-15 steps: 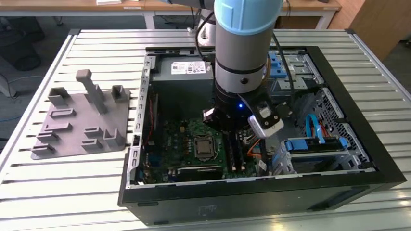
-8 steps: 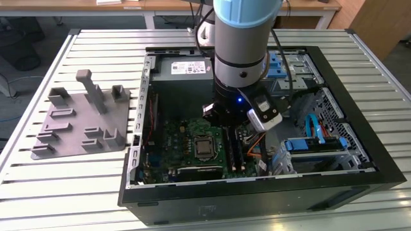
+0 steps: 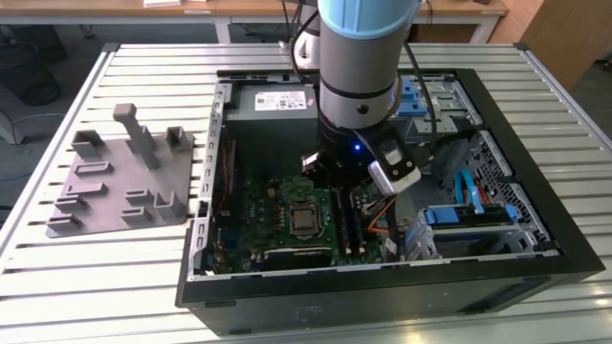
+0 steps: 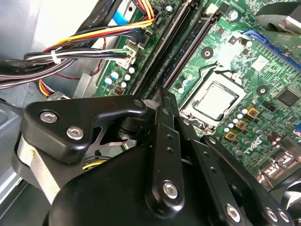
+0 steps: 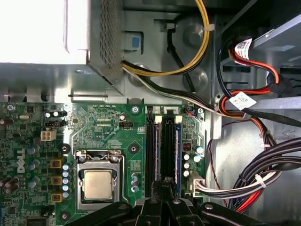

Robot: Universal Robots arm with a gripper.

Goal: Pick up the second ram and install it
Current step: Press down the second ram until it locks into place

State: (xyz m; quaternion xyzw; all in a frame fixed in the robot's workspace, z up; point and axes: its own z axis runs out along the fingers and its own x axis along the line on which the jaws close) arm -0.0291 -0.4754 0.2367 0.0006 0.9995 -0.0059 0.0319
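Exterior view: the arm was seen lowered into the open computer case [image 3: 535,276], the gripper [image 3: 346,188] above the memory slots [image 3: 348,222].
Gripper: in the first wrist view its fingers [image 5: 165,188] were seen drawn together over the slots [image 5: 163,150]; nothing could be made out between them.
Second ram: a blue-edged strip [image 5: 178,157] was seen seated in one slot.
Holder tray [image 3: 120,179]: left outside the case.

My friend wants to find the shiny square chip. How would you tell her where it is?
Look inside the open black computer case lying on the slatted table, down at the green board. Beside the long black slots sits a silver square in a metal frame, the only shiny square among dark chips and little round parts.
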